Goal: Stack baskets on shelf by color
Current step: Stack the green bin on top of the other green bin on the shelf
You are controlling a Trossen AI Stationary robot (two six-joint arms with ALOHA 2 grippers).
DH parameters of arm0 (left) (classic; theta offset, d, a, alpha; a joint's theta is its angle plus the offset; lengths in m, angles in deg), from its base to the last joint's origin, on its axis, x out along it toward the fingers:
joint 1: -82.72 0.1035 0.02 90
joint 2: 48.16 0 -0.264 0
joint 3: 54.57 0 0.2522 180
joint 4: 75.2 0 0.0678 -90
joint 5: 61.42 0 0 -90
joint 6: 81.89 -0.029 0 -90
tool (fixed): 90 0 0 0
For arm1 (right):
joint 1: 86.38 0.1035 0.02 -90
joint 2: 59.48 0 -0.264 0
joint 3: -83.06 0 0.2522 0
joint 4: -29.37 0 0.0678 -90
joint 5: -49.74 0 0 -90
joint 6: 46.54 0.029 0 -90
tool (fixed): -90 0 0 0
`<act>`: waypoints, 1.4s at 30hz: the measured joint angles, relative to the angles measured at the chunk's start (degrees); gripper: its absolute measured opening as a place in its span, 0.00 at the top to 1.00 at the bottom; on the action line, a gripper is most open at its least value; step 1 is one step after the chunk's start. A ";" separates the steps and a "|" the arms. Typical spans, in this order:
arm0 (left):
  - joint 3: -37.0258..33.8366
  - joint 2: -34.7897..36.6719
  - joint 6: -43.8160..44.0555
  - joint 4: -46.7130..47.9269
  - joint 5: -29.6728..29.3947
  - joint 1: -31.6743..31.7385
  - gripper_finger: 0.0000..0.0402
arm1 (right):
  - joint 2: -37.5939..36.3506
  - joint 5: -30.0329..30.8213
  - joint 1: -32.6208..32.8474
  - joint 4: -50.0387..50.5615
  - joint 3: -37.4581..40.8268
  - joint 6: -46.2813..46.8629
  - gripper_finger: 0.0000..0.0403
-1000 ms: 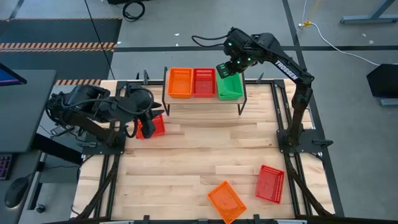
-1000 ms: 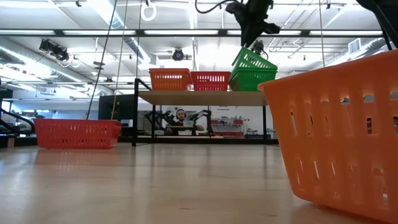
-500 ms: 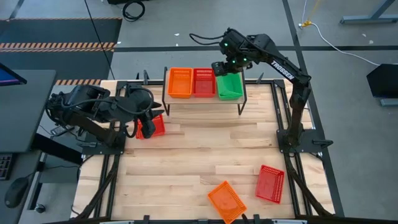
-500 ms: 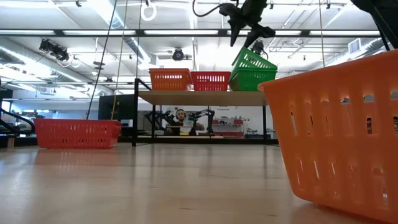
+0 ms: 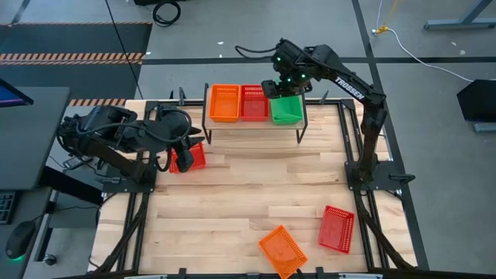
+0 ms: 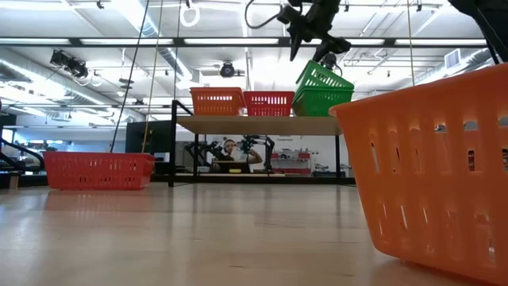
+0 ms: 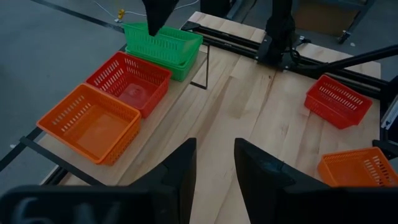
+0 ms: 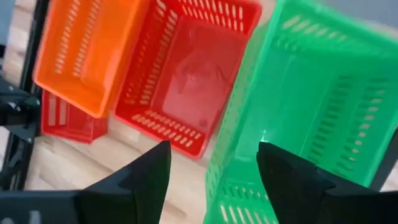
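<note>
On top of the shelf (image 5: 232, 125), at the far edge of the counter (image 5: 248, 194): an orange basket (image 5: 224, 102), a red basket (image 5: 253, 101) beside it, and a green stack (image 5: 286, 108) at the right end, the top green basket (image 6: 323, 77) tilted rather than seated flat. Hovering right above that tilted basket: right gripper (image 8: 211, 168), jaws spread wide, holding nothing (looks like a release, though the basket probably wants a nudge to nest properly).

Off the shelf, still to be stacked: one red basket (image 5: 190, 157) on the counter at the left, close by the left gripper (image 7: 212, 163), jaws partly apart and pinching nothing in its wrist view; another red basket (image 5: 337, 229) and another orange basket (image 5: 282, 249) near the front right edge, well apart from the shelf.

Judged progress: roughly halfway or a bit past. Green pile apparently the furthest along; how many baskets sit nested in each pile, impossible to tell. Left to do: at least two reds and one orange onto their matching piles, plus settling the tilted green one.
</note>
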 joint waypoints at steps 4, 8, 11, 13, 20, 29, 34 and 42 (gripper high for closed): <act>0.00 0.00 0.06 0.00 0.00 0.00 0.71 | 0.04 -0.63 0.25 -1.45 3.29 -0.26 0.44; 0.00 0.00 0.71 0.03 0.00 -0.79 0.71 | 0.04 0.45 0.25 -2.15 4.02 -0.65 0.49; 0.00 0.00 1.10 0.04 0.01 -1.60 0.71 | 0.04 1.86 0.20 -2.10 4.06 -1.06 0.54; 0.00 0.00 1.51 0.03 0.02 -2.04 0.71 | 0.04 2.63 0.20 -1.76 4.06 -1.23 0.59; 0.00 0.00 1.57 0.02 0.00 -2.23 0.71 | 0.04 5.41 0.20 -0.98 4.06 -2.12 0.83; 0.00 0.00 1.60 0.02 -0.02 -2.23 0.71 | 0.00 5.44 0.20 -0.71 4.06 -3.09 0.93; 0.00 0.00 1.58 0.02 -0.02 -2.23 0.71 | -0.02 5.39 0.20 -0.67 4.06 -2.72 0.95; 0.00 0.00 1.51 0.02 -0.02 -2.23 0.71 | -0.11 4.94 0.20 0.04 3.46 -4.36 0.97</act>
